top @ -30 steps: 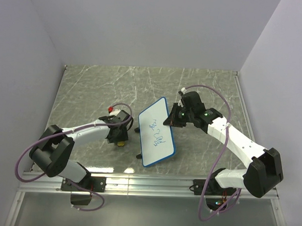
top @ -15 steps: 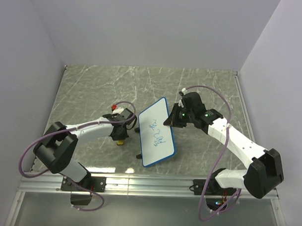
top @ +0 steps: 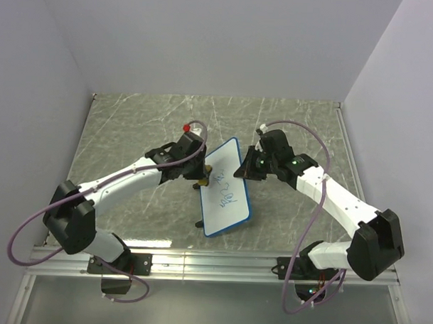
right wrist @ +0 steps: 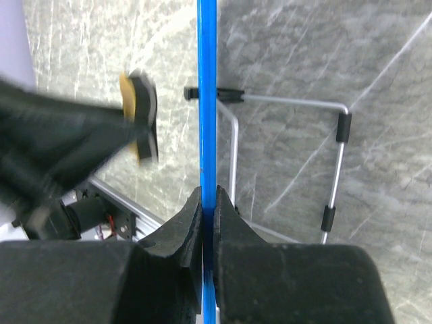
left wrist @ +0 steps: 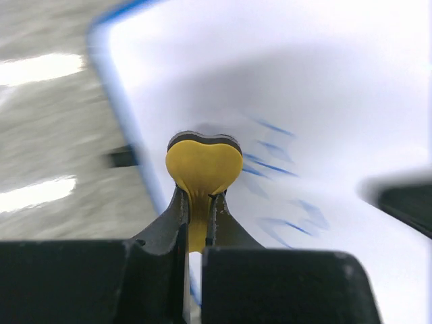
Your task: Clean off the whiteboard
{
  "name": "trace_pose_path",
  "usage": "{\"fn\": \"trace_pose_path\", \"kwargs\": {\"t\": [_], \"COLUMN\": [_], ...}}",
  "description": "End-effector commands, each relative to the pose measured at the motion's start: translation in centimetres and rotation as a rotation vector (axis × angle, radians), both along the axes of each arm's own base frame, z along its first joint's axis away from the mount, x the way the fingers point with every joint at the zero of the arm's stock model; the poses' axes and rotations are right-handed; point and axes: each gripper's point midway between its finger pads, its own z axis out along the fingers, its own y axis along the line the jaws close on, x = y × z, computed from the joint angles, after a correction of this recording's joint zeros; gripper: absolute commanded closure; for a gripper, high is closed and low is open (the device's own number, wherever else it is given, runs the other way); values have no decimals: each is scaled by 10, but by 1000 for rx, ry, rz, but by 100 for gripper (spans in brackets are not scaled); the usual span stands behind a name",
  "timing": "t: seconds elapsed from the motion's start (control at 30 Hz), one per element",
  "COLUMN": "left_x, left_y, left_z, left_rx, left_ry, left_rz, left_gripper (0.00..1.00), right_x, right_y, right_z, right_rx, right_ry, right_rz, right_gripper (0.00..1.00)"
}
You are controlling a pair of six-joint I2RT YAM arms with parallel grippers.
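Note:
The whiteboard (top: 228,198) stands tilted mid-table, blue-framed, with blue scribbles (top: 228,199) on its face. My right gripper (top: 247,171) is shut on its upper right edge; in the right wrist view the blue frame (right wrist: 207,101) runs straight between the shut fingers of that gripper (right wrist: 208,202). My left gripper (top: 199,177) is shut on the small yellow eraser (top: 200,183), held at the board's left edge. Seen from the left wrist, the eraser (left wrist: 204,165) bulges out of the gripper (left wrist: 199,200), just in front of the whiteboard (left wrist: 304,88) and its scribbles (left wrist: 273,169).
A bent metal wire stand (right wrist: 337,148) with black sleeves props the board from behind. Two black feet rest on the grey marble tabletop (top: 132,130). An aluminium rail (top: 213,261) runs along the near edge, and pale walls close in the sides.
My left gripper shut on the yellow eraser at the table, lifted it and carried it right to the whiteboard's left edge. The right arm and the board stayed put.

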Motion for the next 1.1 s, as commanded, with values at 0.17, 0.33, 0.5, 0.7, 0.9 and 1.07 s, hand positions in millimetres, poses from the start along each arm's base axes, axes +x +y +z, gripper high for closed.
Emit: {"fn": "trace_pose_path", "kwargs": {"t": [0.17, 0.33, 0.5, 0.7, 0.9, 1.07], "left_x": [-17, -5, 8, 25, 31, 23], "left_y": [-84, -103, -108, -75, -51, -45], "left_z": [53, 37, 17, -25, -72, -91], "left_rx": [-315, -296, -267, -255, -174, -157], "left_ry": [-35, -6, 16, 58, 112, 141], "left_rz": [-319, -331, -312, -225, -159, -157], "left_gripper": [100, 100, 100, 100, 100, 100], "right_x": [-9, -13, -19, -26, -33, -30], "right_y": [-24, -23, -24, -24, -23, -23], "right_z": [-58, -59, -61, -56, -54, -54], "right_rx": [-204, -189, -177, -150, -134, -140], "right_ry": [100, 101, 106, 87, 80, 80], "right_rz": [26, 35, 43, 65, 90, 90], "right_gripper": [100, 100, 100, 100, 100, 100]}}
